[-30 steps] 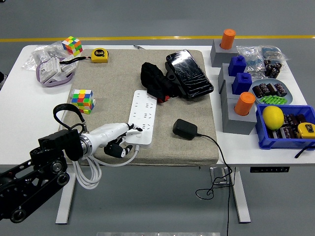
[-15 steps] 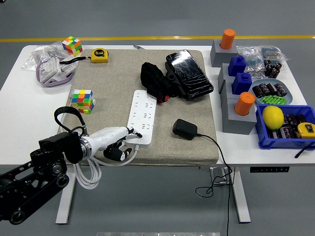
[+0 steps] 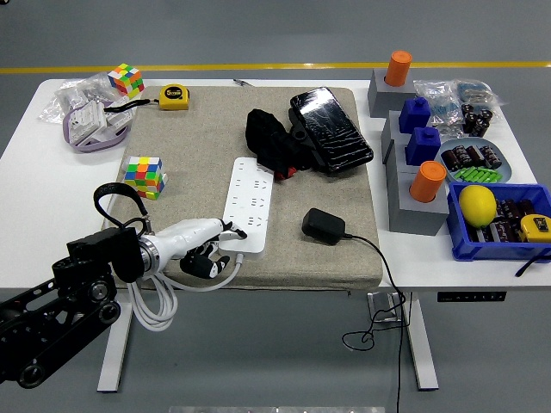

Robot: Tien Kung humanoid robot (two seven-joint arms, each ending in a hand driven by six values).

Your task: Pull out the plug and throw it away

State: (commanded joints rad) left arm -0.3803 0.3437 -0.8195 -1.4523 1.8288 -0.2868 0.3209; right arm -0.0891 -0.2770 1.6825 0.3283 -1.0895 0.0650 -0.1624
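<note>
A white surface [image 3: 17, 155] stands on a grey floor crossed by a yellow line [image 3: 258, 66] at the far side. A beige mat [image 3: 198, 138] covers its middle. On the mat lies a white power strip [image 3: 250, 200], and to its right, apart from it, the black plug [image 3: 323, 226] with its cable trailing off the near edge. The left robot hand [image 3: 202, 241] rests at the strip's near end, fingers loosely curled, clamped on nothing. A blue bin [image 3: 482, 245] sits at the right.

The power strip [image 3: 249, 205] is white on a beige mat [image 3: 172, 194]. The plug adapter [image 3: 323, 226] is black; the two cubes [image 3: 145, 175] are multicoloured.
</note>
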